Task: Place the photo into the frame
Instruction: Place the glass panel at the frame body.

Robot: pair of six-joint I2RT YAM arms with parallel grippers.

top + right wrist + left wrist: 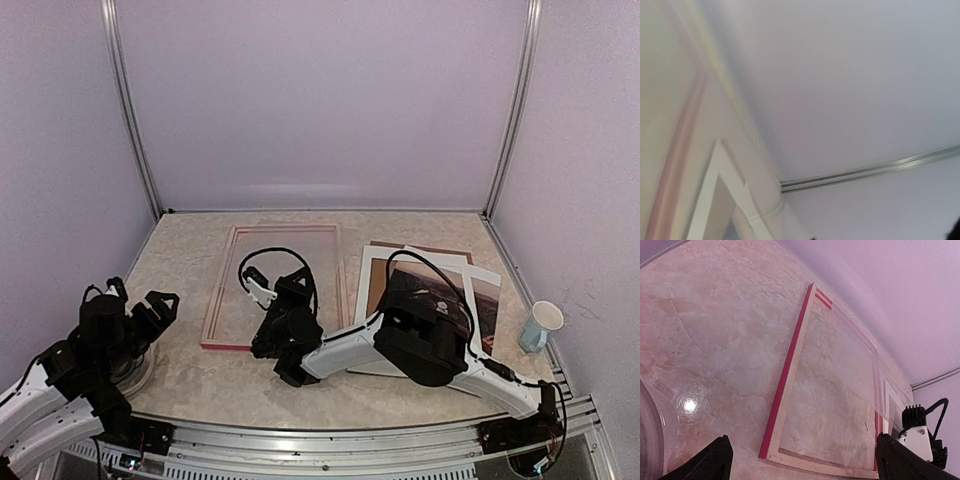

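Your right gripper (285,290) is hovering over the near part of the frame (218,290).
You cannot tell whether it is clenched. Your left gripper (805,462) is sitting wide open, and the photo (482,300) is lying outside the frame, to its right.

The pink-red rectangular wooden picture frame (217,292) lies flat on the pale marbled tabletop (180,250), left of centre. Just to its right lies a white rectangular mat sheet (372,285). The dark rectangular photo print (440,280) lies partly under the sheet, and a brown backing board (425,248) shows behind both at the far edge. The black-and-white right arm (350,352) extends from the near right corner across this stack to the frame's near right corner. A white cup (541,326) stands at the far right, apart from the stack. The black left pincer (138,300) sits at the near left, well apart from the frame. A clear round plastic dish (135,378) lies just nearer, under that arm.
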